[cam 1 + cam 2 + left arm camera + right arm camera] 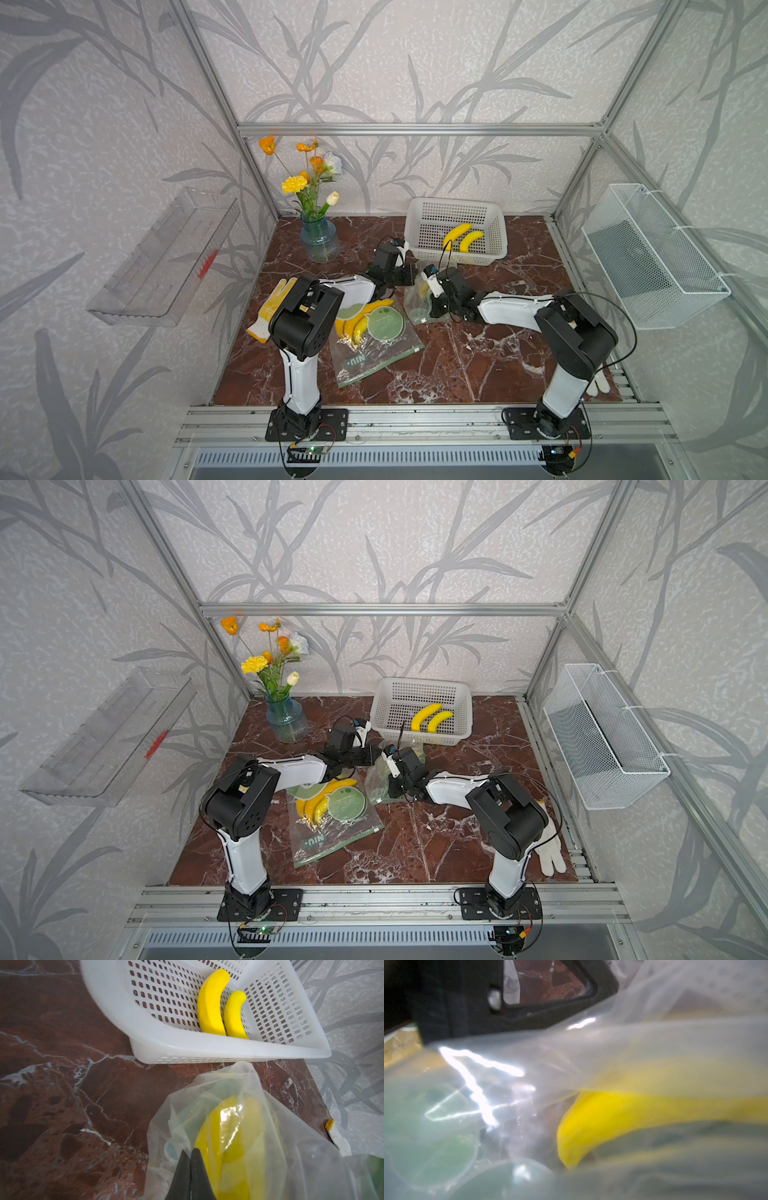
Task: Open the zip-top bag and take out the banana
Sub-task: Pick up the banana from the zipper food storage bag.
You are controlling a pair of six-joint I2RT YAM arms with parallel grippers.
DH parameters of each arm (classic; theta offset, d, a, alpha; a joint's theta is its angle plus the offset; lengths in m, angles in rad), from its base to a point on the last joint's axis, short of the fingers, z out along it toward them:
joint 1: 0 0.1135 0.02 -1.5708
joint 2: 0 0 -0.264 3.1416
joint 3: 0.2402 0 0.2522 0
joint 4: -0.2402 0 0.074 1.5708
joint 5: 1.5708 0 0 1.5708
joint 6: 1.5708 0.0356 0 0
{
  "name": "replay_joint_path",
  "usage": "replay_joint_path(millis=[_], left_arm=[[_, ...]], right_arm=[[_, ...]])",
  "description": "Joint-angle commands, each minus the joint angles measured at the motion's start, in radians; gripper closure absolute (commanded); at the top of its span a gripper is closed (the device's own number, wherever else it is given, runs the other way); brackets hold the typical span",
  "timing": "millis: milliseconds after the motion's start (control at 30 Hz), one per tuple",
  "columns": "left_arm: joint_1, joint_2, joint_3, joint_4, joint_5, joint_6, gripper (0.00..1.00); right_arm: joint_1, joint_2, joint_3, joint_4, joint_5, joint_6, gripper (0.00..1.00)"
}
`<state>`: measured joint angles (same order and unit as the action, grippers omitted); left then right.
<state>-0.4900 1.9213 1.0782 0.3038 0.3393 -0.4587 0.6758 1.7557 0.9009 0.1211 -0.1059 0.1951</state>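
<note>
A crumpled clear zip-top bag (415, 301) (376, 783) lies in front of the basket, between my two grippers. A yellow banana (228, 1136) (602, 1122) shows through its film. My left gripper (411, 276) (190, 1153) sits at the bag's far-left side, its black fingertips pressed together on a fold of film. At the bag's near-right edge is my right gripper (434, 309). In the right wrist view the film lies right against the lens and hides that gripper's fingers. The left gripper's black body (467, 1001) shows behind the bag.
A white slotted basket (453, 203) (187, 1043) holds two bananas (456, 233) at the back. A second bag (374, 332) lies flat under the left arm. A flower vase (320, 241) stands back left. A yellow glove (270, 307) and a white glove (600, 384) lie near the side edges.
</note>
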Motion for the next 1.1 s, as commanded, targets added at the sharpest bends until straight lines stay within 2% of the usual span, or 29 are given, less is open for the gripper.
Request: replay_joint_path(millis=[0, 267, 567, 867, 1067], left_arm=[[-0.005, 0.01, 0.005, -0.032, -0.06, 0.04, 1.0], [-0.006, 0.039, 0.04, -0.075, -0.172, 0.064, 1.0], [-0.055, 0.066, 0.096, -0.121, -0.267, 0.071, 1.0], [-0.157, 0.131, 0.217, -0.204, -0.414, 0.031, 1.0], [-0.212, 0.233, 0.377, -0.276, -0.487, -0.016, 1.0]], right_arm=[[-0.001, -0.1, -0.035, -0.03, -0.017, 0.013, 0.98], [-0.008, -0.305, -0.144, -0.206, -0.128, 0.013, 1.0], [-0.01, -0.637, -0.261, -0.41, -0.14, 0.048, 1.0], [-0.012, -1.093, -0.229, -0.676, -0.143, 0.145, 1.0], [-0.013, -1.258, -0.15, -0.872, -0.155, 0.193, 1.0]])
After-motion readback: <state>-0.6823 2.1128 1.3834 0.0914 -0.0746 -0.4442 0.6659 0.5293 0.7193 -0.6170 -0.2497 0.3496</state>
